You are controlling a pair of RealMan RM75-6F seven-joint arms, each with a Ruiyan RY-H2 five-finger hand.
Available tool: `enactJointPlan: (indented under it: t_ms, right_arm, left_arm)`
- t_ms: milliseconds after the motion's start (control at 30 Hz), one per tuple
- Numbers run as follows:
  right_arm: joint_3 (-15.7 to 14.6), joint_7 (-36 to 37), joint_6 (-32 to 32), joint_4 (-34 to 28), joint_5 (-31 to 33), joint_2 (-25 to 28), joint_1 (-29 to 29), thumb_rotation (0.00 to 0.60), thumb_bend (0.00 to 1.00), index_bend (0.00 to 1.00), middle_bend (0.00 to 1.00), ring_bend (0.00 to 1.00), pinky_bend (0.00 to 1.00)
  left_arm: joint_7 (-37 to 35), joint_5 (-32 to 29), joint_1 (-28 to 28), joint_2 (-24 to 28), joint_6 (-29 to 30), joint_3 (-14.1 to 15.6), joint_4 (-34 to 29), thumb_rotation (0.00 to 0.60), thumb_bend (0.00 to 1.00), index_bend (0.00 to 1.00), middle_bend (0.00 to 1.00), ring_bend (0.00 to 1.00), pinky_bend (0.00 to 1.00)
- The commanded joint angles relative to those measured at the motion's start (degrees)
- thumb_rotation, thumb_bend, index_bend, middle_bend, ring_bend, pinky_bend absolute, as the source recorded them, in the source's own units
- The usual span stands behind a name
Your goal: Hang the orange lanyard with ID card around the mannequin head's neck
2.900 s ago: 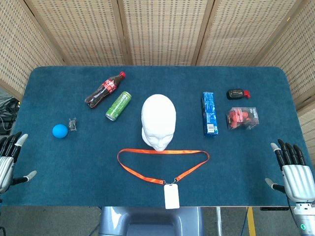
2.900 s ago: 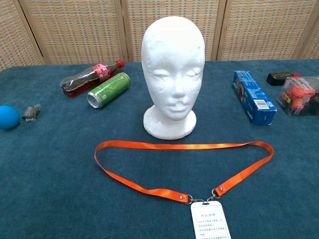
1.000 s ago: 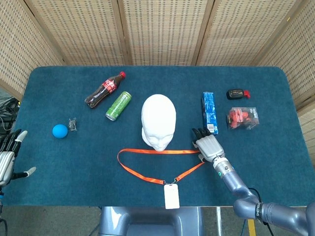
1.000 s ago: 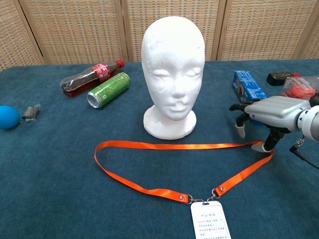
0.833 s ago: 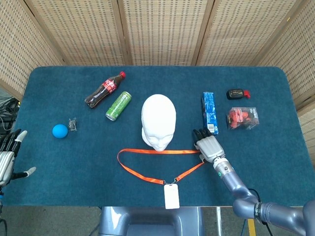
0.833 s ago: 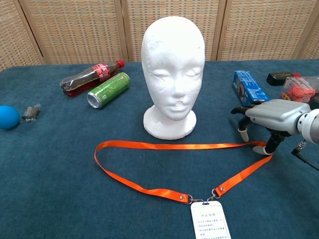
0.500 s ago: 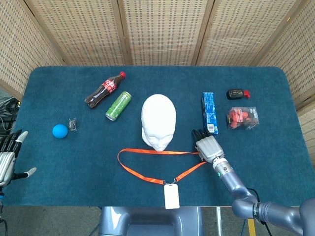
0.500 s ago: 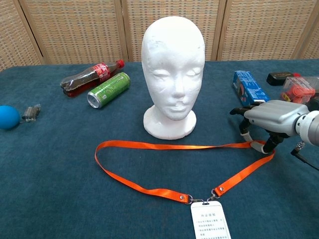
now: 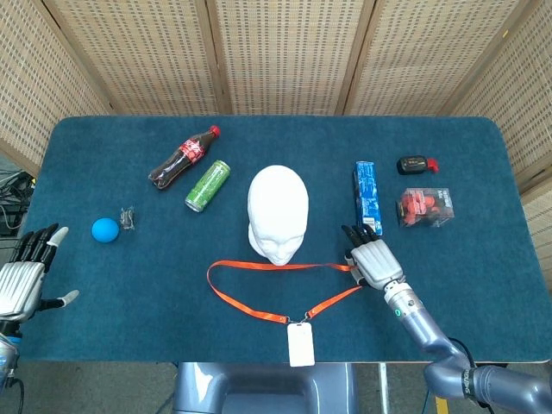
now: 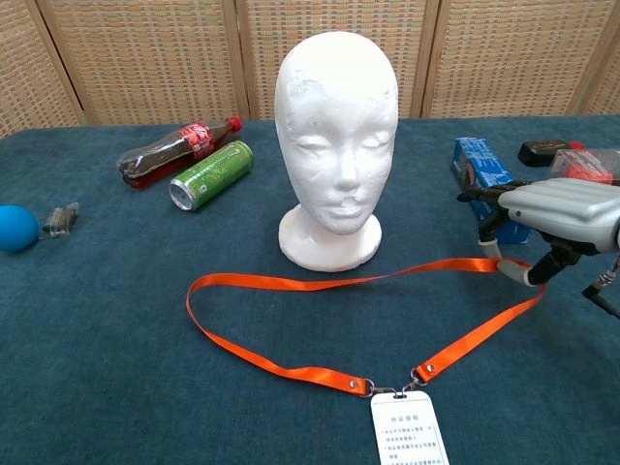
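Note:
The white mannequin head (image 9: 278, 210) (image 10: 335, 126) stands upright at the table's centre, facing me. In front of it the orange lanyard (image 9: 285, 266) (image 10: 320, 283) lies in a loop, its ID card (image 9: 300, 343) (image 10: 409, 431) at the near edge. My right hand (image 9: 373, 259) (image 10: 557, 208) pinches the loop's right bend between thumb and finger and holds it slightly off the cloth. My left hand (image 9: 24, 276) hovers open at the table's near left edge, far from the lanyard, and only the head view shows it.
A cola bottle (image 9: 183, 157) and a green can (image 9: 207, 185) lie behind the head on the left. A blue ball (image 9: 104, 229) and a small clip (image 9: 128, 217) sit further left. A blue box (image 9: 367, 198) lies just behind my right hand, with a red-filled clear box (image 9: 424, 207) beyond.
My right hand came in from the table's right edge, closed on the lanyard's right bend, then lifted it slightly and drew it rightward. The left hand shifted a little.

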Motion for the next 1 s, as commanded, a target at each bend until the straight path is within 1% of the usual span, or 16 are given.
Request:
enactJointPlan:
  t_ms: [33, 67, 167, 233, 267, 333, 433, 533, 600, 700, 800, 867, 1000]
  right_arm:
    - [-0.61, 3.43, 1.96, -2.03, -2.58, 2.16, -1.53, 0.6, 0.74, 0.69, 0.0, 0.0, 0.0]
    - [-0.62, 3.93, 2.14, -2.32, -2.89, 2.45, -1.67, 0.6, 0.74, 0.69, 0.0, 0.0, 0.0]
    - [-0.48, 5.08, 2.54, -3.31, -3.5, 3.15, -1.97, 0.6, 0.74, 0.69, 0.0, 0.0, 0.0]
    - [-0.42, 5.53, 2.6, -4.06, -3.69, 3.6, -2.1, 0.6, 0.74, 0.7, 0.0, 0.0, 0.0]
    - [-0.42, 5.59, 2.57, -4.36, -3.73, 3.79, -2.15, 0.6, 0.74, 0.7, 0.0, 0.0, 0.0]
    - [-0.42, 5.61, 2.73, -4.87, -3.89, 4.14, -2.31, 0.6, 0.74, 0.7, 0.0, 0.0, 0.0]
    - [-0.45, 5.25, 2.9, -5.11, -3.93, 4.39, -2.48, 0.6, 0.74, 0.7, 0.0, 0.0, 0.0]
    - [-0.59, 4.86, 3.12, -5.15, -4.2, 4.7, -2.69, 0.6, 0.74, 0.7, 0.0, 0.0, 0.0]
    - [-0.66, 4.96, 3.21, -5.04, -4.46, 4.88, -2.8, 0.6, 0.74, 0.7, 0.0, 0.0, 0.0]
    - [-0.83, 5.17, 3.39, -4.6, -5.1, 5.2, -2.97, 0.6, 0.74, 0.7, 0.0, 0.0, 0.0]
    - [-1.07, 5.56, 3.34, -4.31, -5.65, 5.42, -3.08, 0.6, 0.74, 0.7, 0.0, 0.0, 0.0]
    - [-1.31, 6.13, 3.24, -4.23, -6.2, 5.71, -3.18, 0.6, 0.74, 0.7, 0.0, 0.0, 0.0]
    - [-1.72, 6.86, 3.15, -4.15, -7.18, 6.07, -3.34, 0.6, 0.73, 0.7, 0.0, 0.0, 0.0]
  left_arm:
    - [0.47, 2.33, -3.58, -2.32, -2.81, -0.9, 0.6, 0.6, 0.0, 0.02, 0.0, 0.0, 0.0]
    - [0.66, 2.78, -4.65, -3.16, -3.58, -1.26, 1.0, 0.6, 0.0, 0.04, 0.0, 0.0, 0.0]
    - [1.54, 4.34, -8.53, -5.92, -7.16, -1.93, 2.19, 0.6, 0.0, 0.17, 0.0, 0.0, 0.0]
    - [1.71, 4.95, -11.31, -8.3, -9.95, -2.37, 3.09, 0.6, 0.01, 0.28, 0.0, 0.0, 0.0]
    - [1.66, 5.07, -12.36, -9.39, -10.98, -2.54, 3.52, 0.6, 0.02, 0.31, 0.0, 0.0, 0.0]
    - [1.59, 4.93, -14.79, -12.08, -13.67, -2.88, 4.88, 0.6, 0.08, 0.38, 0.0, 0.0, 0.0]
    - [2.05, 4.3, -17.06, -14.99, -16.06, -3.35, 6.59, 0.6, 0.15, 0.42, 0.0, 0.0, 0.0]
    - [3.01, 3.44, -19.42, -18.43, -18.29, -3.97, 8.78, 0.6, 0.18, 0.43, 0.0, 0.0, 0.0]
    - [3.82, 3.3, -20.8, -21.04, -18.59, -4.59, 10.99, 0.6, 0.21, 0.43, 0.0, 0.0, 0.0]
    - [4.84, 1.84, -23.28, -25.8, -20.28, -5.75, 14.71, 0.6, 0.3, 0.46, 0.0, 0.0, 0.0]
    - [6.21, 0.61, -24.73, -28.2, -21.37, -6.31, 16.95, 0.6, 0.38, 0.48, 0.0, 0.0, 0.0]
    - [7.65, -0.69, -25.87, -30.02, -22.53, -6.68, 18.75, 0.6, 0.4, 0.48, 0.0, 0.0, 0.0]
    - [8.65, -3.54, -27.09, -32.0, -24.96, -6.8, 20.43, 0.6, 0.4, 0.48, 0.0, 0.0, 0.0]
